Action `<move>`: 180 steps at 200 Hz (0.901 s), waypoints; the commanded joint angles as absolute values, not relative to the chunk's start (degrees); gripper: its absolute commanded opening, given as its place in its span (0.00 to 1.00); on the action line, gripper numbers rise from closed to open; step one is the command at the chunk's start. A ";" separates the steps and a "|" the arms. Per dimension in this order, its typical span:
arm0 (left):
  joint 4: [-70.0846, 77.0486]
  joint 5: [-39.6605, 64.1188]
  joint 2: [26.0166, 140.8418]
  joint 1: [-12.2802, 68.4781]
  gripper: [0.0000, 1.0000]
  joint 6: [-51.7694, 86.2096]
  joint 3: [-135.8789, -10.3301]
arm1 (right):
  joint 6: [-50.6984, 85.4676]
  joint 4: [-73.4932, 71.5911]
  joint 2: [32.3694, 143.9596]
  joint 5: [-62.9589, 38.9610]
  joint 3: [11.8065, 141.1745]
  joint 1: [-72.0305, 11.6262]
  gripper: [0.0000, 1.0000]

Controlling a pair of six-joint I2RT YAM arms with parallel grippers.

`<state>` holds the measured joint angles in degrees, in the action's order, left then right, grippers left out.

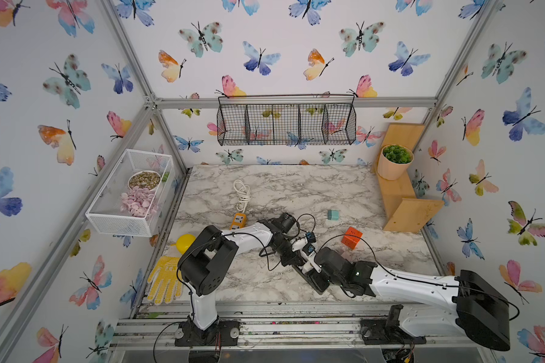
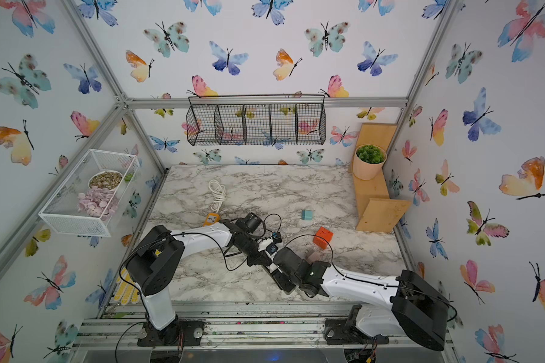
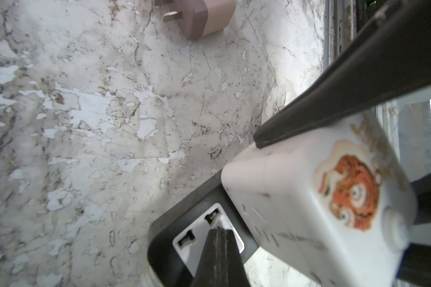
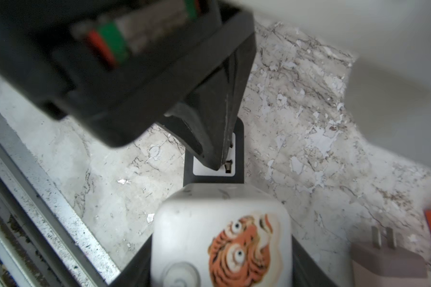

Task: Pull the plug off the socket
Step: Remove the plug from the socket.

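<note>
The table (image 1: 265, 188) carries a black power strip (image 3: 159, 238) near the middle of its front edge. A white plug (image 3: 296, 198) appears seated in the strip. The right end effector (image 4: 222, 244) is clamped on the plug's sides. The left end effector (image 3: 218, 239), fingers together, is pressed onto the neighbouring socket (image 4: 202, 171). The pull should be directed straight along the pins, away from the strip face, with downward pressure applied to the strip so that it is not lifted with the plug.
</note>
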<state>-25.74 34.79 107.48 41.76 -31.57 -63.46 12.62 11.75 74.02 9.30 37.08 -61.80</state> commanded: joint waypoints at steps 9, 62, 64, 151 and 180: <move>-33.68 6.95 118.87 41.04 0.00 -31.53 -57.14 | 11.95 -0.23 77.12 6.15 47.17 -62.31 0.01; -33.13 6.98 118.57 41.04 0.00 -31.37 -56.34 | 10.82 0.88 80.85 5.58 51.24 -62.31 0.01; -33.07 6.89 118.56 41.02 0.00 -31.37 -56.34 | 10.90 0.90 80.68 5.50 51.09 -62.31 0.01; -32.52 6.58 118.61 41.04 0.00 -31.30 -56.08 | 14.68 -0.07 66.27 4.64 41.14 -62.31 0.01; -32.43 6.53 118.75 41.04 0.00 -31.11 -56.14 | 14.10 0.59 72.21 3.75 44.79 -62.25 0.01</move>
